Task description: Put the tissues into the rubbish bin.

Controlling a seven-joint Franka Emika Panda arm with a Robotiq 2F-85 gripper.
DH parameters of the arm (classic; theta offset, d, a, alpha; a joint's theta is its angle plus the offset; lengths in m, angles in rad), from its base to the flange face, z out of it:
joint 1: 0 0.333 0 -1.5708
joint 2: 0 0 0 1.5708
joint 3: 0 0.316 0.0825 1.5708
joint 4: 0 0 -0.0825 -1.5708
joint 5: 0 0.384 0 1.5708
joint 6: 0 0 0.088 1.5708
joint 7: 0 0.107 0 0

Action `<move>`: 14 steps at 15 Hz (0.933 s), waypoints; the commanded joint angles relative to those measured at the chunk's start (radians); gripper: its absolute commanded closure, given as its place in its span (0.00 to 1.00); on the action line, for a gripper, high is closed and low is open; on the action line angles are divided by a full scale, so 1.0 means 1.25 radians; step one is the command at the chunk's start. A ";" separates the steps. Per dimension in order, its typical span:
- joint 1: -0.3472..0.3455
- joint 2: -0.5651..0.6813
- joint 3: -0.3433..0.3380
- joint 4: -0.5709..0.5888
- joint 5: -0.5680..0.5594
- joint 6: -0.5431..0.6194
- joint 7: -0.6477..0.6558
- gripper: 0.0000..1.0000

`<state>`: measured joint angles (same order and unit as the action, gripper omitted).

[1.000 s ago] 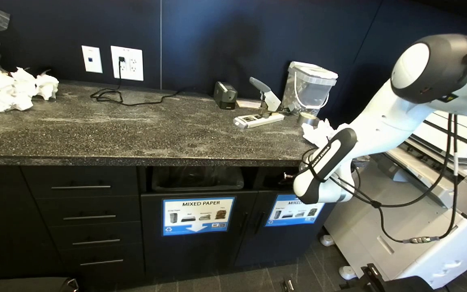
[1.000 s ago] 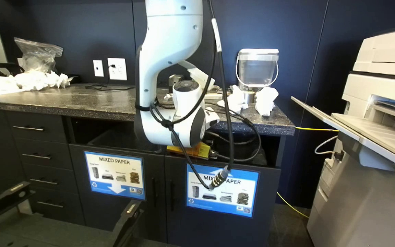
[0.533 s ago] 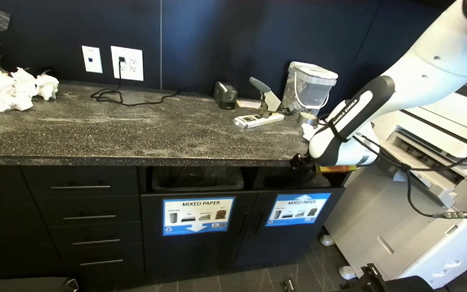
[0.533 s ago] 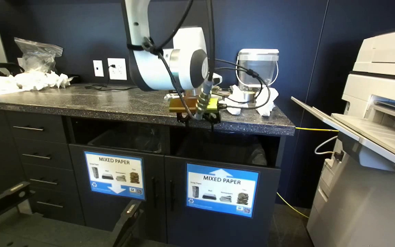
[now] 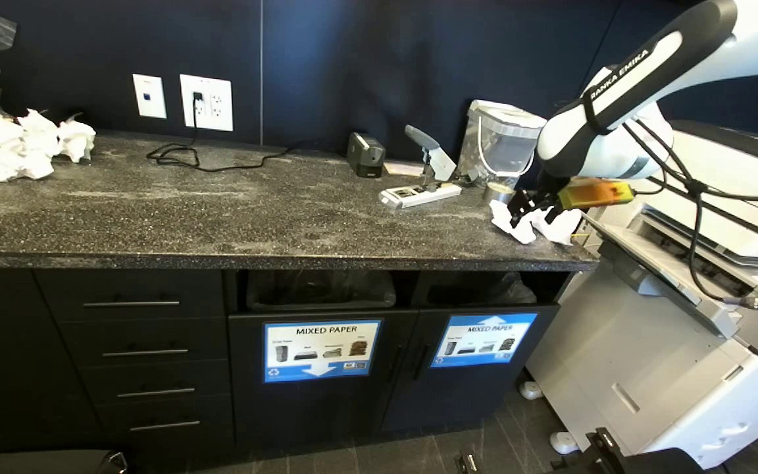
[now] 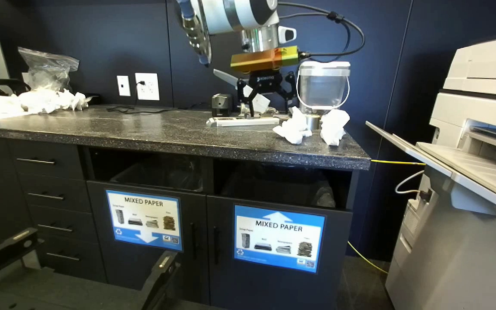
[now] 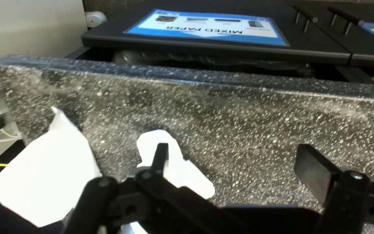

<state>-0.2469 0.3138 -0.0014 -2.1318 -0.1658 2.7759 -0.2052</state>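
with gripper [image 6: 269, 113] jaws apart, likely to grab tissues [image 6: 294, 126]
near end edge of worktop [image 6: 157, 125], maybe for easy drop into bin [image 6: 282, 186]

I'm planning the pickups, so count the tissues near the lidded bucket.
2: in an exterior view, one tissue lies left of the roll, another tissue right of it, nearer the counter's end. Others could hide behind.

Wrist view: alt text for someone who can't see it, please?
An open, empty robot hand hovers over a speckled countertop, one crumpled white tissue at left, another tissue nearer the middle, partly behind the hand. Beyond the edge, a MIXED PAPER sign appears upside down.
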 commanded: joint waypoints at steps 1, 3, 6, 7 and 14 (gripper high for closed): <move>0.007 0.023 -0.037 0.096 0.015 -0.033 -0.047 0.00; 0.017 0.053 -0.057 0.132 0.001 -0.014 -0.035 0.00; 0.001 0.115 -0.044 0.193 0.039 -0.015 -0.051 0.00; -0.015 0.138 -0.026 0.219 0.068 -0.029 -0.070 0.00; -0.042 0.260 0.004 0.342 0.109 -0.022 -0.115 0.00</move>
<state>-0.2767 0.5778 -0.0105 -1.7988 -0.0473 2.7530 -0.3073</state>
